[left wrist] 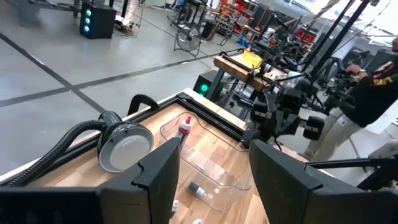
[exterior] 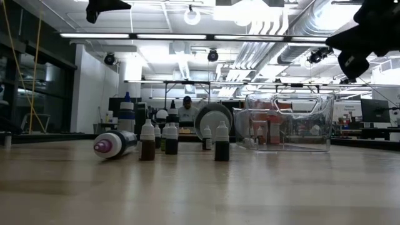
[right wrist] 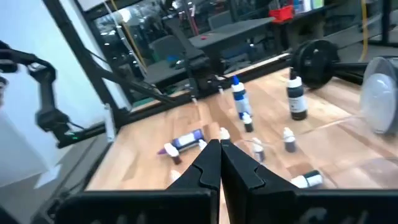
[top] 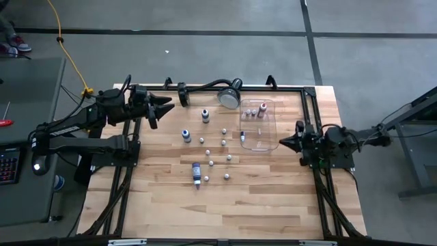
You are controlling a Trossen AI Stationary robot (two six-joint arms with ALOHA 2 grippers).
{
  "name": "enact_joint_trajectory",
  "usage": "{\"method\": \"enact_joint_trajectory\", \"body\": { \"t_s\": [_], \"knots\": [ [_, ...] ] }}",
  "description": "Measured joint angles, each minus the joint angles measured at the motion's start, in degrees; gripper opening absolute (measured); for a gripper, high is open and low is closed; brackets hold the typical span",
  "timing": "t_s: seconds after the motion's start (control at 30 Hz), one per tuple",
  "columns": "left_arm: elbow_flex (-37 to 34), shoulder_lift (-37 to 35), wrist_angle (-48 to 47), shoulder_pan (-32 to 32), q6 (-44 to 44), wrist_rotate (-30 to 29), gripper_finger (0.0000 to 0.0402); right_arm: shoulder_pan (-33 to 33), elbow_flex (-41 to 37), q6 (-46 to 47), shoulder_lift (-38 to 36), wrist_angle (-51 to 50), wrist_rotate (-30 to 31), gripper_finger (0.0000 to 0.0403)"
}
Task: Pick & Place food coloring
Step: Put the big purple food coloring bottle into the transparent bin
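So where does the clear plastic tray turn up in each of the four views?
High view: the clear tray lies right of centre, near the table's far edge.
Low view: right of middle, behind the standing bottles.
Left wrist view: lower middle, between the left tool's fingers.
Right wrist view: I cannot make it out for certain.
Shared landmark: the round lamp head beside it.

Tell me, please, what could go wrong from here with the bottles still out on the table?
One blue bottle lies on its side and might roll when gripped. The small bottles stand close together, so fingers may topple neighbours. The clear tray sits beside the lamp head, which could crowd a drop-off.
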Motion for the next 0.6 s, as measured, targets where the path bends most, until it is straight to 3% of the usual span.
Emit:
{"method": "enact_joint_trajectory", "body": {
  "t_s": [0.17, 0.3, 0.6],
  "knots": [
    [0.00, -0.11, -1.13, -0.02, -0.52, -0.94, 0.0191, 3.80, -5.32, -2.62, -0.13, 8.81, 5.23, 0.0000],
    [0.00, -0.11, -2.01, -0.01, -1.11, -1.47, 0.0191, 5.25, -8.78, -6.34, -0.14, 17.05, 5.90, 0.0000],
    [0.00, -0.11, -2.38, 0.00, -2.28, -1.56, 0.0191, 5.39, -8.88, -14.46, -0.17, 16.35, 6.05, 0.0000]
  ]
}}
